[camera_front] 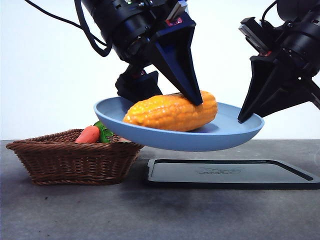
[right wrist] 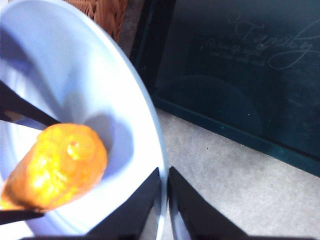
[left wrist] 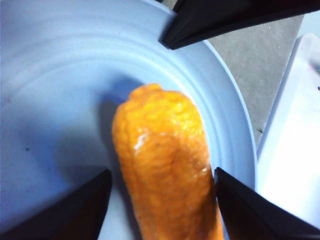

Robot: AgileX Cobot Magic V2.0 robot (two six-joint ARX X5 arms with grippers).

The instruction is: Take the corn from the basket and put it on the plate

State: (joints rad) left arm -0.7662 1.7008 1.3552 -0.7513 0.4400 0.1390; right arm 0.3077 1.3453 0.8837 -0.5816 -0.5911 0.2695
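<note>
The corn [camera_front: 172,112] [left wrist: 165,165] [right wrist: 55,165] lies on its side in the light-blue plate [camera_front: 200,140] [left wrist: 50,75] [right wrist: 75,65]. The plate hangs in the air, slightly tilted, above the black tray. My left gripper [camera_front: 160,97] [left wrist: 162,172] straddles the corn from above. Its jaws are open, and a strip of plate shows between one jaw and the cob. My right gripper [camera_front: 242,120] [right wrist: 164,172] is shut on the plate's rim on the side away from the basket. The brown wicker basket [camera_front: 75,155] [right wrist: 105,12] stands on the table at the left.
A red-orange carrot with green leaves [camera_front: 88,134] lies in the basket. A flat black rectangular tray [camera_front: 230,175] [right wrist: 240,75] lies on the grey table right of the basket, under the raised plate.
</note>
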